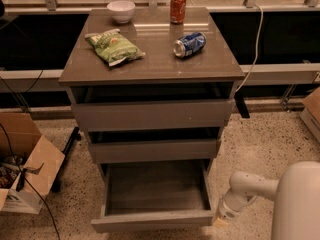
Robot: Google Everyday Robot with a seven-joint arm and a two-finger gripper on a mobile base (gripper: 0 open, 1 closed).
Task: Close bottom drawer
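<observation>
Nearest of all, at the foot of the desk (155, 68), the bottom drawer (150, 219) stands pulled far out from the desk's base. Its flat, handleless front panel faces the camera and its shallow grey box lies bare to view. The gripper (220, 222) sits low over the speckled floor, just beside the right front corner of that drawer, at the desk's lower right. Whether it is wide or narrow cannot be told from here, and it is not clear whether it touches the drawer front. The white arm (250, 188) runs from it away from the desk to the robot's pale body (299, 204) at the right edge.

To the lower left of the desk an open cardboard box (30, 156) rests on the floor, with dark cables trailing near it.

Higher in the desk, the middle drawer (154, 150) juts out a little, a dark gap above its front. The top drawer (152, 114), with the tallest front, is also slightly out under the desk's top.

On the desk's top, a green snack bag (114, 46) lies at the left and a blue can (189, 44) lies on its side at the right. At the desk's back edge a white bowl (121, 10) sits at the left and a red can (177, 7) stands upright beside it. A white cable (257, 34) hangs behind the desk's right side.
</observation>
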